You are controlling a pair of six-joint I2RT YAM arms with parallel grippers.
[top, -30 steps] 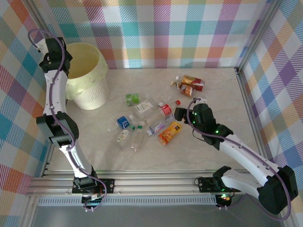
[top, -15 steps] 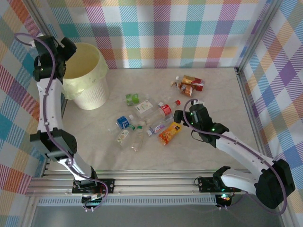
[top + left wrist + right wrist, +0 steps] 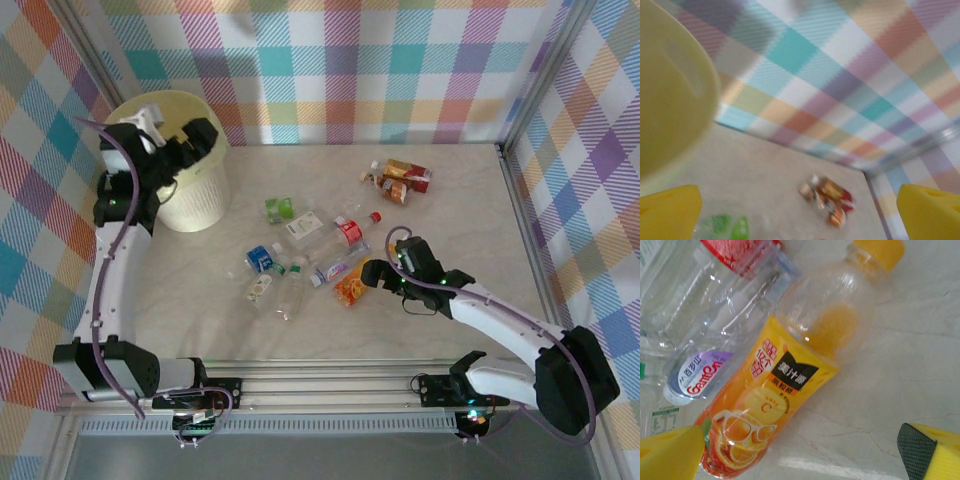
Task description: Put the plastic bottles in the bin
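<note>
Bin [image 3: 192, 205] rim under spread left tool [image 3: 198, 135]; right tool [image 3: 369, 272], spread, low over orange bottle [image 3: 780, 390].

TEXT | orange juice bottle [image 3: 790, 390]: on its yellow label you can read 美汁源 in white on a black patch, 果粒橙 under it, and a large "C" lower down | clear bottle [image 3: 705, 372] touching its left side: purple label, dark 百岁山 above red "Ganten" | white label [image 3: 660, 421] left of the orange juice bottle: print too small to read
</note>
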